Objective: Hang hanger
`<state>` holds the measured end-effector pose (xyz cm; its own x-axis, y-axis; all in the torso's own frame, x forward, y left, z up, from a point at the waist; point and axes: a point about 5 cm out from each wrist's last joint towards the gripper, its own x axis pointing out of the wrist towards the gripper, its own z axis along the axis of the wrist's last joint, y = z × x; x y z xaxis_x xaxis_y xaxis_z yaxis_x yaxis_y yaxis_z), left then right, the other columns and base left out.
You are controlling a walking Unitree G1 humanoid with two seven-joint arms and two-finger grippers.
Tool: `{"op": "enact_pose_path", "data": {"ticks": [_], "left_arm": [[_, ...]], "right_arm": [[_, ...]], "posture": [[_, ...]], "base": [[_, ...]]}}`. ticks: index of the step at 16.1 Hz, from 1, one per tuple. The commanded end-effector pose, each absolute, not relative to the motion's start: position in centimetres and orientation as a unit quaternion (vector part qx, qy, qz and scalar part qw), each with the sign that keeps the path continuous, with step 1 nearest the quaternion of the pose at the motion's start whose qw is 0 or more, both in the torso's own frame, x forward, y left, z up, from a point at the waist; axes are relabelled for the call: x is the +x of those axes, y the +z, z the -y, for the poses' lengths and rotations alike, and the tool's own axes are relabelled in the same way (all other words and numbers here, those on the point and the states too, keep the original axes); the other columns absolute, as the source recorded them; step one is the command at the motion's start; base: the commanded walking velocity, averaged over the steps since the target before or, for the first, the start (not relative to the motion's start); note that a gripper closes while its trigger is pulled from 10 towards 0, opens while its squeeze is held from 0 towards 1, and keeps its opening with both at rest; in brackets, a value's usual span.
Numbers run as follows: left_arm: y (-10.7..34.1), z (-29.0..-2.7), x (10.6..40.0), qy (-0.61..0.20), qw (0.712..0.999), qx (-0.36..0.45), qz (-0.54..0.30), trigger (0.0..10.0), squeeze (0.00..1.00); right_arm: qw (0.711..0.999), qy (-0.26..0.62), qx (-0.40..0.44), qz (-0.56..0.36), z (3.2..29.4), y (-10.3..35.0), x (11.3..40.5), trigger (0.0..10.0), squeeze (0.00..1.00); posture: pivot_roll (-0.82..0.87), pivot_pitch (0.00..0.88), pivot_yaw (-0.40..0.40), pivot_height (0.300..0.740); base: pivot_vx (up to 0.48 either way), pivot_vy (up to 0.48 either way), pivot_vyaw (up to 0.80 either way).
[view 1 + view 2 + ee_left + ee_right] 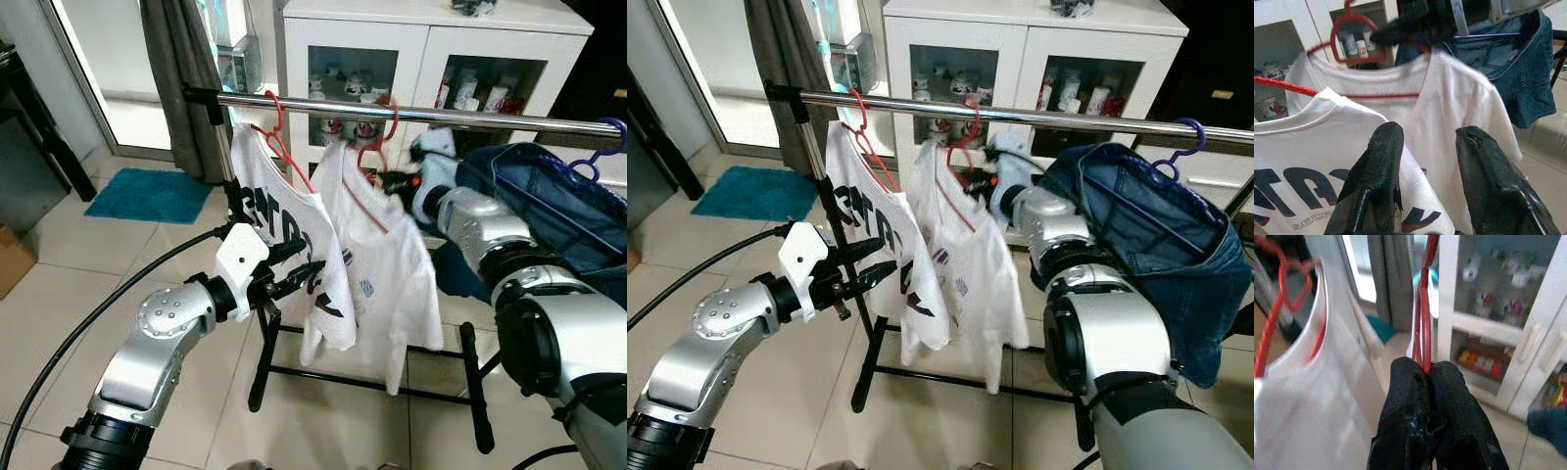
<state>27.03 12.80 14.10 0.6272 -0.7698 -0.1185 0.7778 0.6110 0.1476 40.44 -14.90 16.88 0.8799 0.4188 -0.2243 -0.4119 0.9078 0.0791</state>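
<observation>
Pinching the red hanger [1422, 308] tight, the right gripper [1429, 369] held it at the steel rail [411, 114], its hook over the bar between another shirt's hanger [279, 132] and the denim garment [558, 211]. Nearby, the left gripper [1425, 142] hovered, fingers parted, beside the printed shirt [284, 245].

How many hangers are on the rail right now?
3: a red hanger with the printed shirt at the left end, a second red one gripped by the right hand, and a purple hanger holding the denim.
</observation>
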Motion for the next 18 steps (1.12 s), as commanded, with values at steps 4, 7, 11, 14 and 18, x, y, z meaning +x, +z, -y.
{"op": "enact_pose_path", "data": {"ticks": [4,7,11,14,18], "left_arm": [[13.5,-12.9,27.1,-0.425,0.898,0.108,-0.034,10.0,0.00],[13.4,-13.4,27.1,-0.404,0.908,0.102,-0.036,10.0,0.00],[13.2,-13.5,27.2,-0.399,0.911,0.101,-0.038,10.0,0.00],[13.3,-13.7,27.4,-0.399,0.910,0.105,-0.041,10.0,0.00],[13.3,-13.9,26.8,-0.406,0.906,0.109,-0.048,10.0,0.00]], "right_arm": [[0.980,0.188,0.055,-0.025,16.4,19.9,41.0,0.0,0.00],[0.978,0.201,0.057,-0.007,16.5,19.8,40.8,0.0,0.00],[0.982,0.180,0.038,-0.036,15.9,18.4,40.7,0.0,0.00],[0.988,0.136,0.019,-0.071,15.3,18.4,41.1,0.0,0.00],[0.986,0.097,-0.007,-0.134,15.5,17.5,41.1,0.0,0.00]], "posture": [[-0.05,0.000,0.023,0.740],[-0.04,0.000,0.018,0.740],[-0.05,0.000,0.018,0.740],[-0.05,0.000,0.027,0.740],[-0.04,0.000,0.004,0.740]], "base": [[0.000,0.000,0.00],[0.000,0.000,0.00],[0.000,0.000,0.00],[0.000,0.000,0.00],[0.000,0.000,0.00]]}}
